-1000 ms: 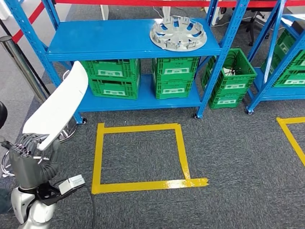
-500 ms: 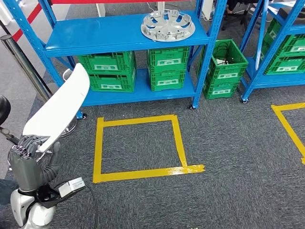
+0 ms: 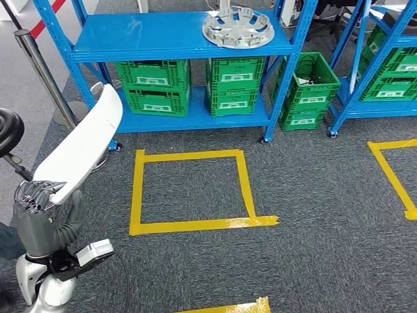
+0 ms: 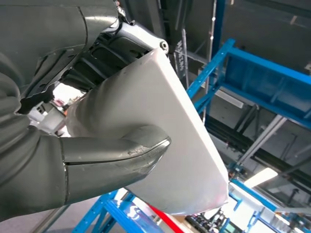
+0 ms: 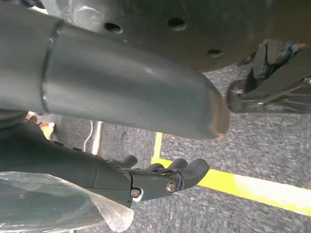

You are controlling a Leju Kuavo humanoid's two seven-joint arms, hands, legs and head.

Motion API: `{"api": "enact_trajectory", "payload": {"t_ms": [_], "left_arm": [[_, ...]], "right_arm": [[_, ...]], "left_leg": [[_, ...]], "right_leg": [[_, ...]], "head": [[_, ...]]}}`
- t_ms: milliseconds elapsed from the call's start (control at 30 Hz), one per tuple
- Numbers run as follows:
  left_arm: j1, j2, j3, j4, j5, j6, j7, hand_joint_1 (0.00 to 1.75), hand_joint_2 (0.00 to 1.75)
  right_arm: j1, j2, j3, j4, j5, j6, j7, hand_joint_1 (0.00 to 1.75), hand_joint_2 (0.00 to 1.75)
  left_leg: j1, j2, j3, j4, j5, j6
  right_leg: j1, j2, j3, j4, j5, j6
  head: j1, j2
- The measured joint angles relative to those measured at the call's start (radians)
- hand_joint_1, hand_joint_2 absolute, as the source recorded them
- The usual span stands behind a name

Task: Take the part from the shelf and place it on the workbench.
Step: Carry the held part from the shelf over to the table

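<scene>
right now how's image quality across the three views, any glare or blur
Head view: sharp and evenly lit, mild sheen on the blue shelf. Left wrist view: bright ceiling light behind the white part washes out the corner. Right wrist view: the right hand looms close and soft, the carpet grainy.

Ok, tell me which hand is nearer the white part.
Left. The left hand grips the white part at its lower end. The right hand hangs by the robot's body above the carpet, holding nothing.
</scene>
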Motion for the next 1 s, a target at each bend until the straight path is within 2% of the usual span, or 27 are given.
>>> {"api": "enact_trajectory", "payload": {"t_ms": [33, 67, 100, 167, 200, 233, 267, 367, 400, 433, 500, 533, 567, 600, 633, 700, 733, 767, 867, 900, 933, 1000], "left_arm": [[0.0, 0.001, -0.002, 0.0, 0.002, 0.0, -0.001, 1.75, 1.75], [0.0, 0.001, -0.003, 0.0, 0.003, 0.0, -0.001, 1.75, 1.75], [-0.001, 0.001, -0.004, 0.0, 0.004, 0.0, -0.001, 1.75, 1.75], [-0.005, 0.002, -0.005, 0.0, 0.006, 0.0, -0.001, 1.75, 1.75], [-0.009, 0.002, -0.006, 0.0, 0.007, 0.0, -0.001, 1.75, 1.75], [-0.013, 0.003, -0.007, 0.0, 0.008, 0.0, -0.001, 1.75, 1.75], [-0.018, 0.003, -0.009, 0.0, 0.009, 0.0, 0.0, 1.75, 1.75], [-0.027, 0.005, -0.013, 0.001, 0.009, 0.0, 0.004, 1.75, 1.75], [-0.029, 0.006, -0.014, 0.001, 0.009, 0.0, 0.006, 1.75, 1.75], [-0.031, 0.008, -0.015, 0.001, 0.009, 0.0, 0.007, 1.75, 1.75], [-0.033, 0.01, -0.016, 0.003, 0.009, 0.0, 0.008, 1.75, 1.75], [-0.033, 0.011, -0.017, 0.004, 0.009, 0.0, 0.008, 1.75, 1.75], [-0.033, 0.012, -0.018, 0.005, 0.009, 0.0, 0.008, 1.75, 1.75], [-0.033, 0.012, -0.019, 0.005, 0.009, 0.0, 0.008, 1.75, 1.75], [-0.034, 0.012, -0.019, 0.006, 0.009, 0.0, 0.008, 1.75, 1.75], [-0.037, 0.014, -0.02, 0.006, 0.007, 0.0, 0.009, 1.75, 1.75], [-0.04, 0.015, -0.021, 0.006, 0.006, 0.0, 0.01, 1.75, 1.75], [-0.043, 0.016, -0.023, 0.006, 0.005, 0.0, 0.013, 1.75, 1.75], [-0.048, 0.018, -0.029, 0.007, 0.005, 0.0, 0.023, 1.75, 1.75], [-0.05, 0.018, -0.031, 0.008, 0.005, 0.0, 0.025, 1.75, 1.75], [-0.052, 0.018, -0.033, 0.009, 0.005, 0.0, 0.026, 1.75, 1.75], [-0.056, 0.019, -0.039, 0.012, 0.005, 0.0, 0.027, 1.75, 1.75]], "right_arm": [[0.0, 0.0, 0.0, 0.0, 0.0, 0.0, 0.0, 0.0, 0.0], [0.0, 0.0, 0.0, 0.0, 0.0, 0.0, 0.0, 0.0, 0.0], [0.0, 0.0, 0.0, 0.0, 0.0, 0.0, 0.0, 0.0, 0.0], [-0.001, 0.0, 0.0, 0.0, 0.0, 0.001, 0.0, 0.0, 0.0], [-0.001, 0.0, 0.0, 0.0, 0.0, 0.001, 0.0, 0.0, 0.0], [-0.002, 0.0, 0.0, 0.0, 0.0, 0.002, -0.001, 0.0, 0.0], [-0.003, 0.0, 0.0, 0.0, 0.0, 0.003, -0.001, 0.0, 0.0], [-0.002, 0.0, 0.0, 0.0, 0.0, 0.005, -0.001, 0.0, 0.0], [-0.002, 0.001, 0.0, 0.0, 0.0, 0.006, -0.001, 0.0, 0.0], [-0.002, 0.001, 0.0, 0.0, 0.0, 0.006, -0.001, 0.0, 0.0], [-0.002, 0.001, 0.0, 0.0, 0.0, 0.007, -0.001, 0.0, 0.0], [-0.002, 0.001, 0.0, 0.0, 0.0, 0.007, -0.001, 0.0, 0.0], [-0.001, 0.001, 0.0, 0.0, 0.0, 0.008, -0.001, 0.0, 0.0], [-0.001, 0.001, 0.0, 0.0, 0.0, 0.008, -0.001, 0.0, 0.0], [-0.001, 0.001, 0.0, 0.0, 0.0, 0.008, -0.001, 0.0, 0.0], [-0.002, 0.001, 0.0, 0.0, 0.0, 0.008, -0.002, 0.0, 0.0], [-0.003, 0.001, 0.0, 0.0, 0.0, 0.008, -0.002, 0.0, 0.0], [-0.003, 0.002, 0.0, 0.0, 0.0, 0.008, -0.002, 0.0, 0.0], [-0.003, 0.002, 0.0, 0.0, -0.001, 0.008, -0.002, 0.0, 0.0], [-0.003, 0.002, 0.0, 0.0, -0.001, 0.008, -0.003, 0.0, 0.0], [-0.004, 0.002, 0.0, 0.0, -0.001, 0.007, -0.003, 0.0, 0.0], [-0.003, 0.002, 0.0, 0.0, -0.001, 0.007, -0.003, 0.0, 0.0]], "left_leg": [[-0.001, 0.0, -0.008, 0.001, 0.005, 0.0], [-0.002, 0.0, -0.014, 0.003, 0.01, 0.0], [-0.003, 0.0, -0.02, 0.005, 0.013, -0.001], [-0.004, 0.0, -0.025, 0.009, 0.017, -0.004], [-0.006, 0.0, -0.028, 0.013, 0.018, -0.007], [-0.008, 0.0, -0.032, 0.017, 0.02, -0.011], [-0.01, 0.0, -0.036, 0.019, 0.023, -0.016], [-0.01, -0.002, -0.047, 0.028, 0.023, -0.033], [-0.009, -0.002, -0.055, 0.049, 0.005, -0.039], [-0.007, -0.003, -0.071, 0.09, -0.024, -0.045], [-0.001, -0.004, -0.12, 0.221, -0.099, -0.057], [0.002, -0.004, -0.141, 0.28, -0.123, -0.06], [0.003, -0.004, -0.149, 0.31, -0.129, -0.062], [0.005, -0.004, -0.138, 0.3, -0.115, -0.062], [0.005, -0.004, -0.109, 0.252, -0.085, -0.061], [0.004, -0.004, -0.037, 0.113, -0.024, -0.053], [0.002, -0.004, -0.014, 0.063, -0.01, -0.047], [0.001, -0.004, -0.005, 0.036, -0.007, -0.042], [0.001, -0.003, -0.011, 0.021, -0.002, -0.028], [0.003, -0.002, -0.013, 0.017, 0.003, -0.021], [0.005, -0.001, -0.016, 0.013, 0.008, -0.015], [0.006, 0.001, -0.026, 0.012, 0.016, -0.007]], "right_leg": [[0.0, 0.0, -0.018, 0.053, -0.021, 0.002], [0.0, 0.0, -0.02, 0.073, -0.023, 0.002], [0.0, 0.0, 0.0, 0.05, -0.007, 0.001], [0.0, 0.0, 0.087, -0.087, 0.049, -0.005], [0.001, 0.0, 0.128, -0.157, 0.068, -0.009], [0.001, 0.001, 0.155, -0.204, 0.078, -0.014], [0.002, 0.002, 0.165, -0.223, 0.078, -0.019], [0.0, 0.001, 0.162, -0.228, 0.089, -0.037], [-0.002, 0.0, 0.16, -0.23, 0.094, -0.044], [-0.004, -0.001, 0.157, -0.232, 0.098, -0.05], [-0.004, -0.001, 0.149, -0.231, 0.104, -0.056], [-0.003, -0.001, 0.144, -0.23, 0.106, -0.056], [-0.003, -0.001, 0.141, -0.229, 0.107, -0.056], [-0.003, -0.001, 0.138, -0.226, 0.108, -0.055], [-0.003, 0.0, 0.137, -0.224, 0.109, -0.055], [-0.001, 0.001, 0.134, -0.22, 0.11, -0.052], [0.0, 0.001, 0.13, -0.218, 0.111, -0.048], [0.002, 0.001, 0.124, -0.216, 0.114, -0.043], [0.002, 0.0, 0.11, -0.212, 0.118, -0.025], [0.002, 0.001, 0.102, -0.199, 0.104, -0.02], [0.001, 0.001, 0.087, -0.166, 0.079, -0.015], [-0.001, 0.002, 0.035, -0.041, 0.006, -0.008]], "head": [[0.0, 0.0], [0.0, 0.0], [0.0, 0.0], [0.0, 0.0], [0.0, 0.0], [-0.001, 0.0], [-0.001, 0.0], [-0.001, 0.0], [-0.003, 0.0], [-0.005, 0.0], [-0.008, 0.0], [-0.008, 0.0], [-0.009, 0.0], [-0.009, 0.0], [-0.009, 0.0], [-0.009, 0.0], [-0.009, 0.0], [-0.008, 0.0], [-0.007, 0.0], [-0.006, 0.0], [-0.005, 0.0], [-0.002, 0.0]]}}
